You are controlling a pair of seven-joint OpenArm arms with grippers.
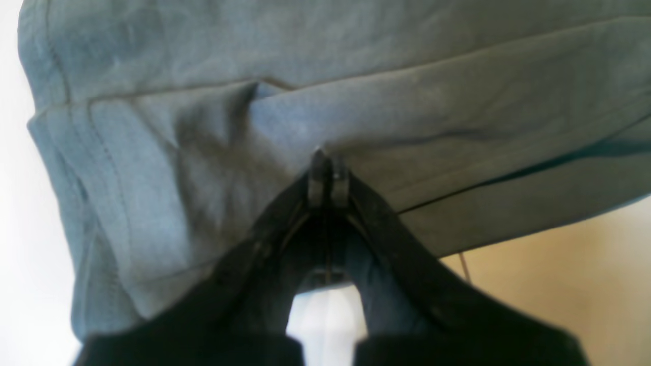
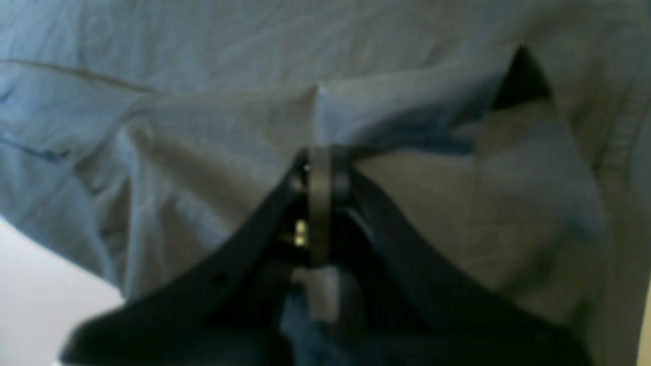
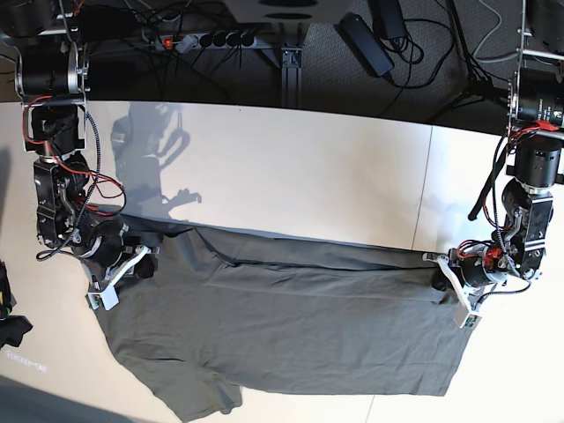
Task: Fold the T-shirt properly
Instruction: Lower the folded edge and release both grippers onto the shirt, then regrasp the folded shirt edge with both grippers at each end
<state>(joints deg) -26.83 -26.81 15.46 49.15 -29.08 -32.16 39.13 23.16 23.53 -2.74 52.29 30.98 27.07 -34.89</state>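
**T-shirt stretched between two closed grippers, long axis running across the desk**

The T-shirt (image 3: 282, 326), dark olive-grey, lies spread on the white desk (image 3: 291, 176) in the lower half of the overhead view. It forms a wide band, much longer from side to side than from top to bottom. Its upper edge is already doubled over into a narrow fold that runs almost the full width. One short sleeve trails off at the lower left of that view.

The left gripper (image 3: 442, 275) sits at the right end of this fold in the overhead view. Its wrist camera shows the jaws pressed together on a ridge of layered cloth, with seams running away to either side. The right gripper (image 3: 134, 260) sits at the opposite end, at the upper left corner of the garment. Its jaws are also pinched shut on a raised pleat of fabric.

So each arm holds one end of the same long edge. The body of the shirt lies from both grippers toward the bottom of the overhead view. Neither arm is nearer to the bulk of the cloth; they flank it evenly. Any coming fold would likely carry this held edge across the short axis, toward the free hem at the lower edge, with both arms travelling together.
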